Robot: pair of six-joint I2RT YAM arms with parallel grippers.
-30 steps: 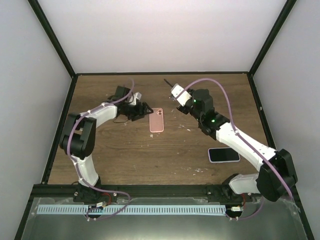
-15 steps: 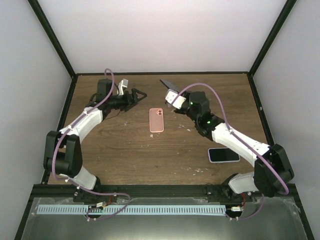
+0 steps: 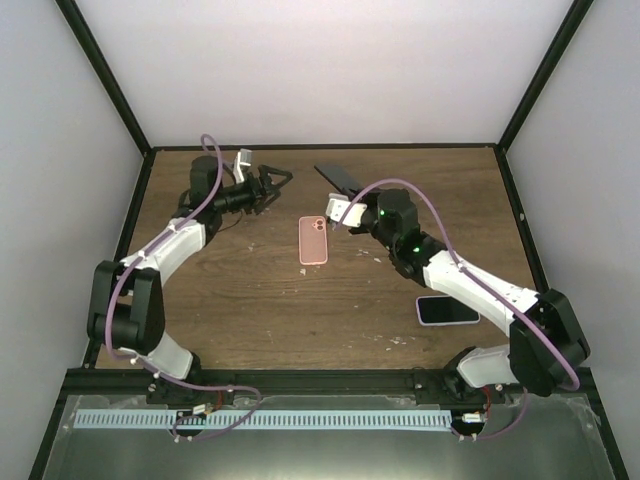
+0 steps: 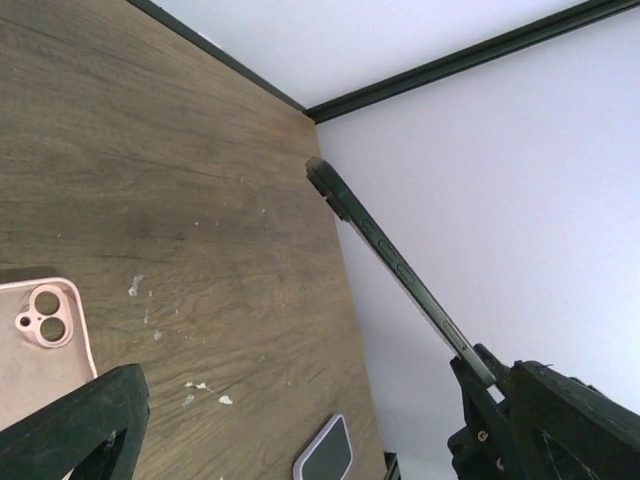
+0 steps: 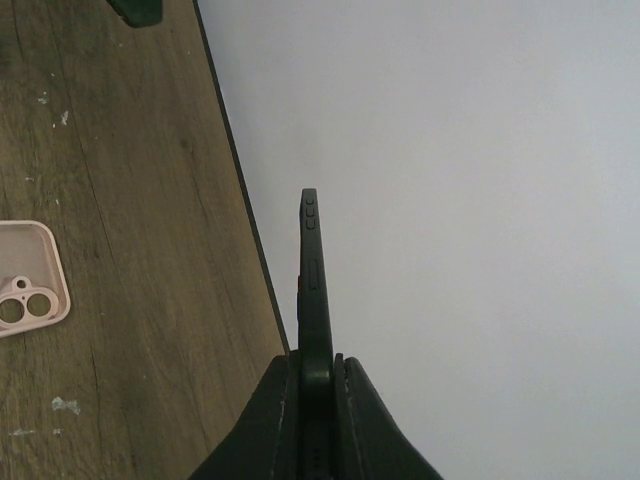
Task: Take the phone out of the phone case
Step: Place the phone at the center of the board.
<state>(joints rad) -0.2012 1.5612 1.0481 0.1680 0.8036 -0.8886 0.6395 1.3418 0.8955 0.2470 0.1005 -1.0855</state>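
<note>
My right gripper (image 3: 348, 198) is shut on a dark phone case (image 3: 336, 178) and holds it in the air over the back of the table. In the right wrist view this case (image 5: 316, 290) stands edge-on between the fingers (image 5: 315, 375), its side buttons showing; I cannot tell whether a phone sits in it. My left gripper (image 3: 276, 179) hangs open and empty to the left of it, not touching it. In the left wrist view the dark case (image 4: 390, 265) runs diagonally, its lower end held in my right gripper.
A pink phone case (image 3: 314, 240) lies flat mid-table, also seen low at the left in both wrist views as the pink case (image 4: 40, 335) (image 5: 28, 275). A phone with a lavender edge and dark screen (image 3: 448, 310) lies at the right front. Black frame rails border the table.
My left gripper has lifted away from the pink case towards the back left and opened wide. My right gripper has shifted left and tilted the dark case flatter.
</note>
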